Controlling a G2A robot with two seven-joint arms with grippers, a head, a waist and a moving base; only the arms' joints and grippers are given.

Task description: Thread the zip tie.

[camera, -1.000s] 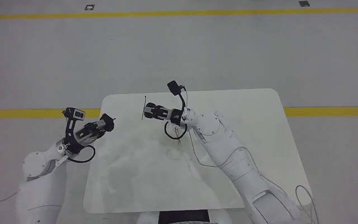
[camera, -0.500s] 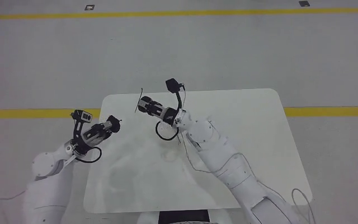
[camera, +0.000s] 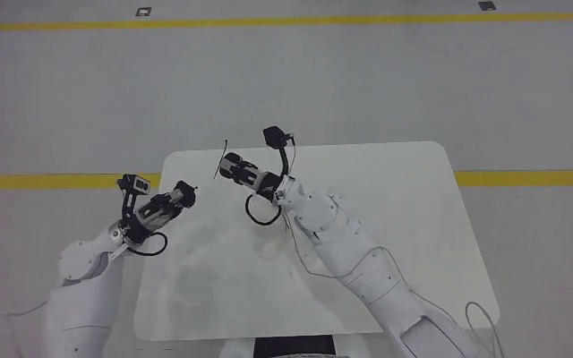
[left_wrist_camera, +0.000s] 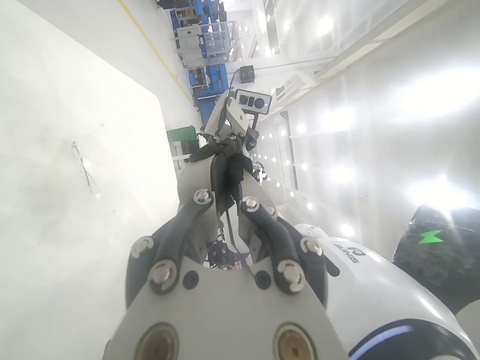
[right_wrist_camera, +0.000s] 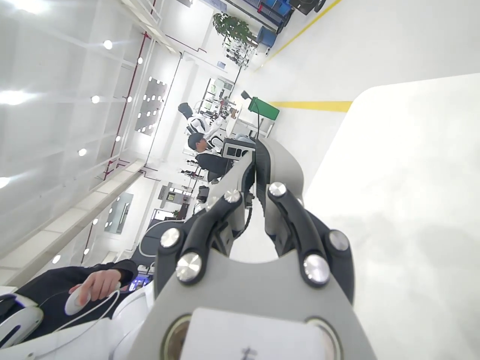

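Pale workshop floor (camera: 358, 80) with a yellow line (camera: 510, 178) lies all round your white desk (camera: 385, 233). Your right jaws hang over the desk's far edge, near its left corner, drawn tight on the zip tie (camera: 223, 149). Seen from above, the thin black strip stands crosswise to them, one end poking out past the desk's far edge and the other back over the desk top. Your left jaws sit over the desk's left edge, a little back from that far corner and apart from the tie. They look pulled together, and I cannot make out whether there is anything between them.

As I judge it, these are the risks:

- **Swivel or slide:** the strip is pinched at one spot only, so any nudge can turn or shift it in the right jaws. Tip and slot then no longer line up.
- **Wrong end:** which end carries the head is too small to tell, so you may bring the wrong end round.
- **Closed left jaws:** pulled together like this, they would push the strip away, not take it. Keep them shut as you close in.
- **Drop:** part of the tie hangs beyond the desk's far edge. Lose the pinch there and it falls to the floor.
- **Collision:** bring the arms together slowly, or the jaws knock each other.
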